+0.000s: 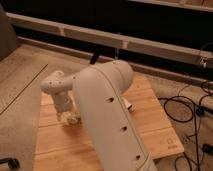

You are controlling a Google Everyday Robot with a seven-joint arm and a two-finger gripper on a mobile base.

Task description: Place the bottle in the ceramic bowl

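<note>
My arm (107,110) fills the middle of the camera view and reaches down to the left part of the wooden table (150,130). The gripper (70,118) is low over the table's left half, at the end of the wrist (57,87). A whitish-cream lump shows at its tip, and I cannot tell whether that is the bottle. The green ceramic bowl is hidden behind the arm. A small white end (129,106) pokes out from behind the arm on its right side.
Black cables (187,107) lie on the floor to the right of the table. A long rail (150,42) and a dark wall run along the back. A dark object (95,55) stands behind the table. A black wheel (10,162) sits at the bottom left.
</note>
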